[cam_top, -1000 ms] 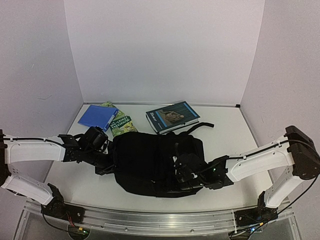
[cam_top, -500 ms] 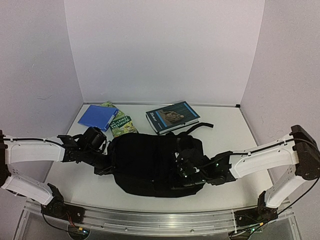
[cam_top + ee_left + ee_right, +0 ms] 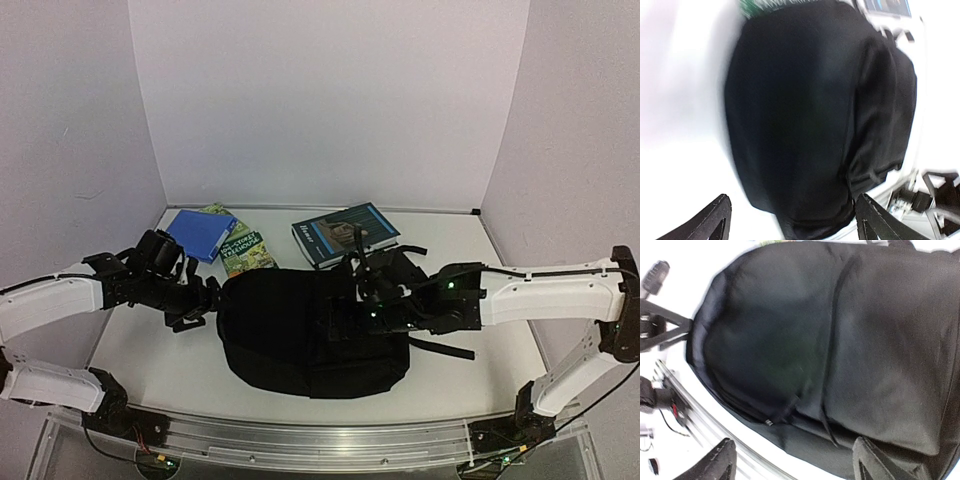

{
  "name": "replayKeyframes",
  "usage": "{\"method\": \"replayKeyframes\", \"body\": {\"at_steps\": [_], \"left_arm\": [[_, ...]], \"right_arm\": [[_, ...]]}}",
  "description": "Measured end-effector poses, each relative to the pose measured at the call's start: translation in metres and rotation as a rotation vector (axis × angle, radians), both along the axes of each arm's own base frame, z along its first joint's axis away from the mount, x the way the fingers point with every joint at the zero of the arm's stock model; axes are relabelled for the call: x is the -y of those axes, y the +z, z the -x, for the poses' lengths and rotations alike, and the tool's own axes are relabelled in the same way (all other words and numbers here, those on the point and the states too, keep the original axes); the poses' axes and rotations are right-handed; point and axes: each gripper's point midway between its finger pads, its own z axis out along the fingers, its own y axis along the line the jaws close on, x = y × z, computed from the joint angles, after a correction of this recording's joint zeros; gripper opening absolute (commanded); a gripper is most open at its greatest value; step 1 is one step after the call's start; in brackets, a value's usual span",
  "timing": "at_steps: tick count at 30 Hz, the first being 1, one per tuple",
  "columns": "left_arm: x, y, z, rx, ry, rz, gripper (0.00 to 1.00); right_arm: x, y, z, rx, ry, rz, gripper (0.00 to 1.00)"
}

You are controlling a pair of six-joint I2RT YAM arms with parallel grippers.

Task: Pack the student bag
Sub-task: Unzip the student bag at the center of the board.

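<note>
Our left gripper [image 3: 792, 197] and right gripper [image 3: 793, 441] gape wide, empty: left beside the student bag [image 3: 300, 330], right above it.

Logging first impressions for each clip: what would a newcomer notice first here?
A big black backpack fills the middle of the table. The left gripper is at its left edge, the right gripper over its right half, both open. Behind it lie a blue folder, a green book and a dark blue book.
</note>
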Motion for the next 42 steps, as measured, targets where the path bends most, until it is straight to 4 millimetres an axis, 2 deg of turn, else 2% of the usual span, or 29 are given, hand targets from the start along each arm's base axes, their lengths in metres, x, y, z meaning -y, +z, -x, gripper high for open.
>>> {"method": "replayKeyframes", "body": {"at_steps": [2, 5, 8, 10, 12, 15, 17, 22, 24, 29, 32, 37, 42], "left_arm": [[-0.012, 0.000, -0.008, 0.001, 0.041, -0.006, 0.84], [-0.014, -0.001, -0.011, 0.007, 0.034, -0.009, 0.83], [-0.009, -0.003, -0.015, 0.022, -0.004, -0.004, 0.83], [-0.006, -0.010, -0.018, 0.015, -0.024, -0.016, 0.79], [-0.006, -0.019, -0.021, 0.000, -0.032, -0.034, 0.69], [-0.009, -0.034, -0.025, -0.026, -0.037, -0.070, 0.49], [-0.011, -0.039, -0.025, -0.037, -0.033, -0.086, 0.31], [-0.007, -0.037, -0.030, -0.008, -0.032, -0.060, 0.05], [-0.004, -0.038, -0.031, -0.002, -0.037, -0.041, 0.00], [0.006, -0.048, -0.026, 0.003, -0.067, 0.035, 0.00], [0.014, -0.055, -0.020, -0.010, -0.087, 0.084, 0.00], [0.040, -0.053, -0.007, -0.005, -0.156, 0.128, 0.00], [0.065, -0.054, 0.006, -0.012, -0.214, 0.160, 0.00]], "right_arm": [[-0.010, 0.012, -0.008, 0.031, -0.009, -0.012, 0.84], [-0.033, 0.015, -0.023, 0.059, -0.025, -0.014, 0.86], [-0.055, -0.001, -0.035, 0.062, -0.035, 0.007, 0.87], [-0.068, -0.017, -0.041, 0.057, -0.036, 0.018, 0.88], [-0.081, -0.032, -0.046, 0.052, -0.036, 0.029, 0.87], [-0.103, -0.051, -0.054, 0.048, -0.031, 0.032, 0.88], [-0.116, -0.059, -0.058, 0.049, -0.023, 0.025, 0.88], [-0.139, -0.071, -0.063, 0.051, 0.005, 0.001, 0.88], [-0.145, -0.073, -0.065, 0.057, 0.010, -0.006, 0.88], [-0.145, -0.079, -0.066, 0.060, 0.003, -0.002, 0.88], [-0.137, -0.092, -0.066, 0.056, -0.013, 0.016, 0.88], [-0.091, -0.123, -0.051, 0.015, -0.054, 0.105, 0.89], [-0.056, -0.111, -0.039, -0.004, -0.088, 0.105, 0.89]]}}
